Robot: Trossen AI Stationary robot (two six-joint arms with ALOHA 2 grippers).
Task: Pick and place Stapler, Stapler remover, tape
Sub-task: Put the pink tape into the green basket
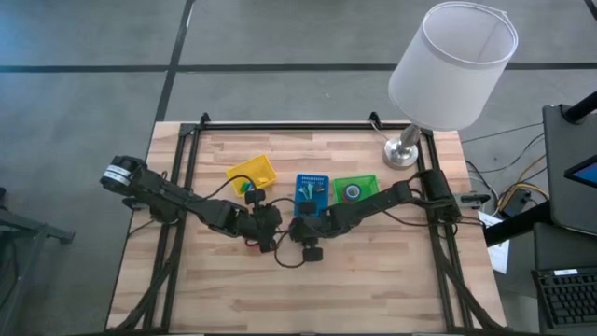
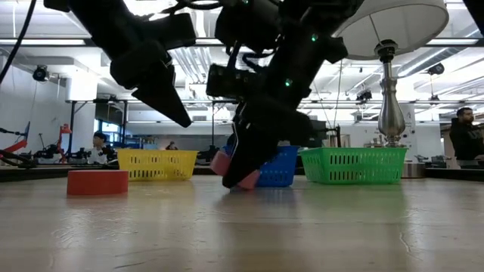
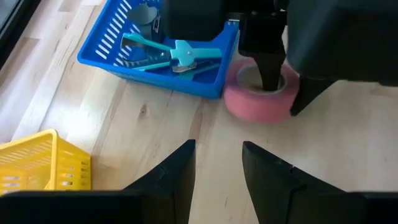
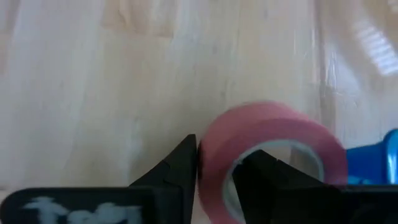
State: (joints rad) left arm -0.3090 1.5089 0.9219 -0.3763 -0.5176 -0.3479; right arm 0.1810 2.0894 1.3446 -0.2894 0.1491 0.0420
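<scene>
A pink tape roll point(image 3: 258, 99) is near the blue basket point(image 1: 312, 189), in front of its near side. My right gripper point(image 4: 214, 168) is shut on it. It appears again in the low view as a tilted pink roll point(image 2: 246, 180). My left gripper point(image 3: 217, 162) is open and hovers over bare wood a little to the left of that roll, touching nothing. A red tape roll point(image 2: 97, 182) lies flat on the table, nearer the front. A teal staple remover point(image 3: 177, 55) lies inside the blue basket. My right gripper pinches the pink roll's wall point(image 4: 214, 146), with one finger point(image 4: 264, 177) inside the pale hole and the other finger point(image 4: 177, 168) outside. The fingers come from above, slanting down. The roll sits tilted in the hold and seems just clear of the table.
A yellow basket point(image 1: 252, 172), the blue basket and a green basket point(image 1: 355, 189) stand in a row across the table's middle. A lamp point(image 1: 403, 152) stands at the far right corner. Bare wood spreads toward the near edge.
</scene>
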